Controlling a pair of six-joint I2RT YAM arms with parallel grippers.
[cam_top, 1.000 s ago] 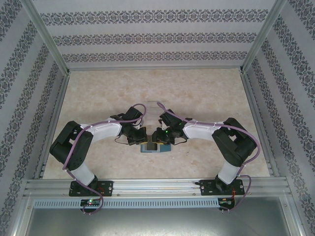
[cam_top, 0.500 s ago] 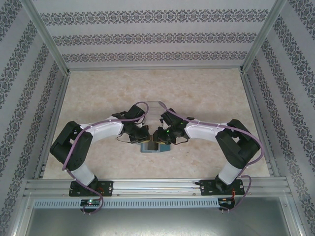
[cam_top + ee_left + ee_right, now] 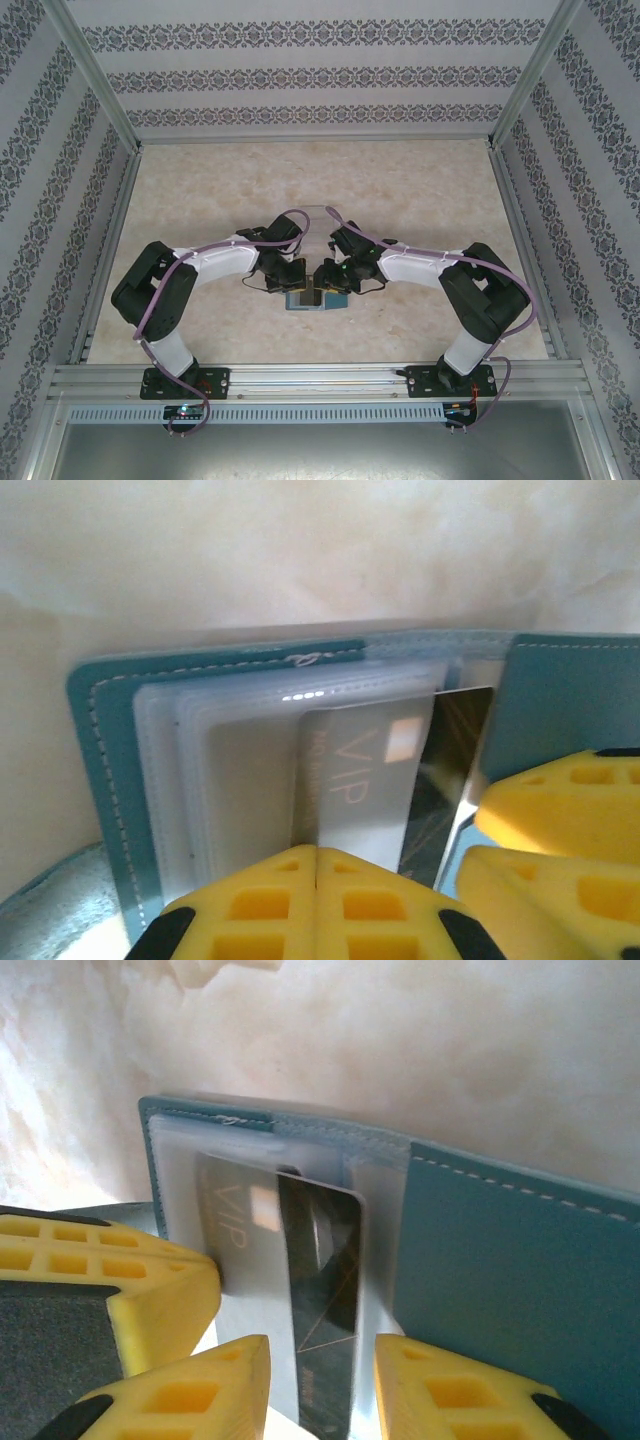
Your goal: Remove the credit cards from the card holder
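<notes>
Extraction step: left pincer (image 3: 316, 880), shut, pins the VIP card (image 3: 360, 780) in the card holder (image 3: 100, 740); right pincer (image 3: 320, 1365), narrowly parted, straddles the dark card (image 3: 320, 1250). I'd pinch, then withdraw.

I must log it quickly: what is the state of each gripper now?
Left gripper: closed, tips against the VIP card, no grip seen.
Right gripper: open, fingers on either side of the dark card.

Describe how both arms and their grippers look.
The left arm and right arm have black joints, white forearm shells and looping purple cables. The left gripper and right gripper have blocky yellow fingers moulded with square pockets, black at the base.
</notes>
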